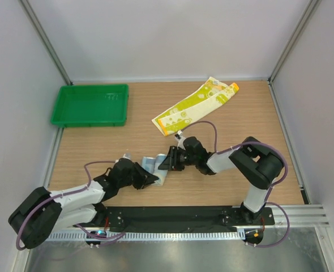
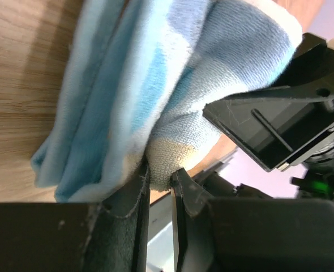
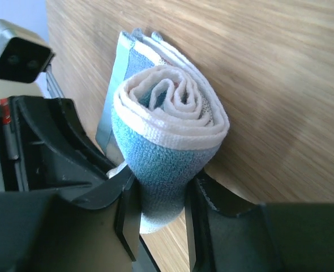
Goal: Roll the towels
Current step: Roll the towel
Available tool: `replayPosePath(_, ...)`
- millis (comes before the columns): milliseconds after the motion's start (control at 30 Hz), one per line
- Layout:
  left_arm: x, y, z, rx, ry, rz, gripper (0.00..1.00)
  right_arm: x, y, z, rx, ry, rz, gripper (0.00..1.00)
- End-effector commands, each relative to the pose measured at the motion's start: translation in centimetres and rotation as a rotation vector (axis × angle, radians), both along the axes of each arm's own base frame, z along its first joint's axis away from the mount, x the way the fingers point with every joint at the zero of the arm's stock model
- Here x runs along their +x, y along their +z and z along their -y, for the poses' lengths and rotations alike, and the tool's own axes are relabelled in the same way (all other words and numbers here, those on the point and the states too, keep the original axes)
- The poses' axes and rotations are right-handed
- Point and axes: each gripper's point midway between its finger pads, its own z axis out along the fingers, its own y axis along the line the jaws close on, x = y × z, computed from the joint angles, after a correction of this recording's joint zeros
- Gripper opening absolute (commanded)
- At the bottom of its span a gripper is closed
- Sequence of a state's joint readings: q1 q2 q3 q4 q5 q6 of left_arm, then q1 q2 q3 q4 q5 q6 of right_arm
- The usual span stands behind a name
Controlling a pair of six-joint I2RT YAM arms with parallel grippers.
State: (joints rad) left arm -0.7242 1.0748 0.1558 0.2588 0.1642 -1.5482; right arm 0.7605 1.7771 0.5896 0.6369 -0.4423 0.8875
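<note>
The light blue and white towel (image 1: 154, 166) lies near the table's front middle, partly rolled. In the right wrist view its rolled end (image 3: 167, 130) shows a white spiral, and my right gripper (image 3: 158, 209) is shut on the roll from both sides. My left gripper (image 2: 160, 182) is shut on a fold of the same towel (image 2: 155, 85) at its other side. In the top view the left gripper (image 1: 149, 178) and right gripper (image 1: 167, 162) meet at the towel. The yellow-green and white towel (image 1: 194, 106) lies flat and unrolled at the back right.
A green plastic tray (image 1: 89, 105) stands at the back left. The right gripper's black finger (image 2: 280, 113) shows close in the left wrist view. White walls surround the wooden table (image 1: 240, 130).
</note>
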Motion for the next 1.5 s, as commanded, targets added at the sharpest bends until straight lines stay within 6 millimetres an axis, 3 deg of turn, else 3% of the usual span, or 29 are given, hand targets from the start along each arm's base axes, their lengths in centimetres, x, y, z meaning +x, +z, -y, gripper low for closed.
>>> replayPosePath(0,-0.9,-2.7,-3.1,0.236,-0.024,-0.021,0.06,0.6,-0.6,0.7,-0.129,-0.017,-0.008,0.25)
replayPosePath(100,-0.5,-1.9,-3.8,0.316,-0.052,0.016,0.21,0.8,-0.7,0.9,-0.196,-0.022,-0.035,0.23)
replayPosePath(167,-0.8,-2.0,-4.4,0.369,-0.075,0.014,0.27,0.8,-0.6,1.1,-0.232,-0.025,-0.055,0.21)
replayPosePath(200,-0.1,-1.2,-4.5,0.402,-0.085,0.057,0.30,0.9,-0.5,1.1,-0.245,-0.022,-0.056,0.21)
replayPosePath(400,0.0,0.6,-7.0,0.642,-0.163,0.161,0.37,0.6,0.1,1.3,-0.342,-0.008,-0.062,0.20)
replayPosePath(600,1.4,5.8,-5.9,0.743,-0.190,0.423,0.37,0.0,0.5,0.6,-0.401,0.027,-0.064,0.20)
replayPosePath(733,1.0,9.3,-3.2,0.795,-0.295,0.630,0.38,-0.4,0.8,0.1,-0.431,0.047,-0.071,0.20)
replayPosePath(900,0.8,10.7,-0.4,0.876,-0.363,0.789,0.41,-0.7,0.8,-0.3,-0.451,0.060,-0.077,0.20)
replayPosePath(1000,0.6,10.4,1.4,0.902,-0.398,0.837,0.45,-0.8,0.6,-0.4,-0.452,0.063,-0.081,0.20)
replayPosePath(1467,1.0,5.0,4.5,1.031,-0.508,0.829,0.48,-1.4,-0.3,-0.3,-0.461,0.073,-0.111,0.20)
